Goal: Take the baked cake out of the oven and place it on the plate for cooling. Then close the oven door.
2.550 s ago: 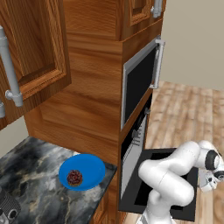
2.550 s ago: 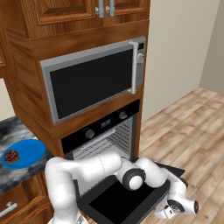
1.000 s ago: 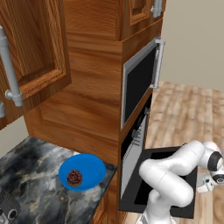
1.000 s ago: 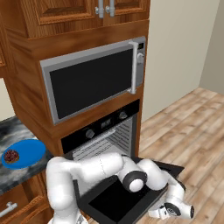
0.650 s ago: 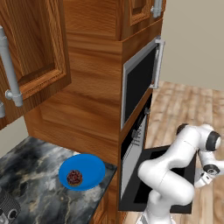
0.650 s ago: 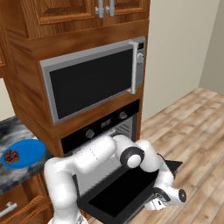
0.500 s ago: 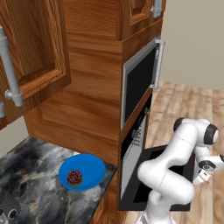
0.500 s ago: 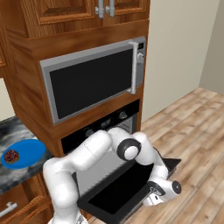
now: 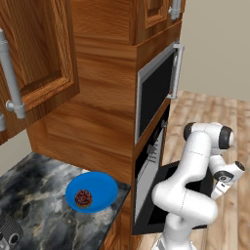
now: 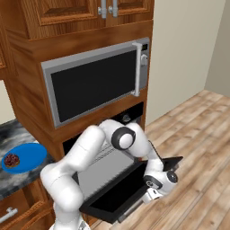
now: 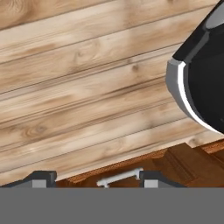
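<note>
Wooden kitchen, oven door point(image 10: 117, 191) hanging open.
Baked cake point(image 9: 83, 197) on plate point(image 9: 92, 191), left of door; gripper point(image 10: 146, 198) at door's front edge, jaw spread indeterminate.

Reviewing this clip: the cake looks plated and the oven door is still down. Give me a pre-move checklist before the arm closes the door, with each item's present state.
1. Baked cake rests on the plate: ok.
2. Plate sits fully on the counter: ok.
3. Oven door shut: not ok, it hangs open.
4. End effector beside the door's front edge: ok.
5. End effector holds nothing: ok, hand view shows only a wooden cabinet edge with a light handle, and floor beyond, between the tips.
6. Contact with the door handle: cannot tell.
</note>
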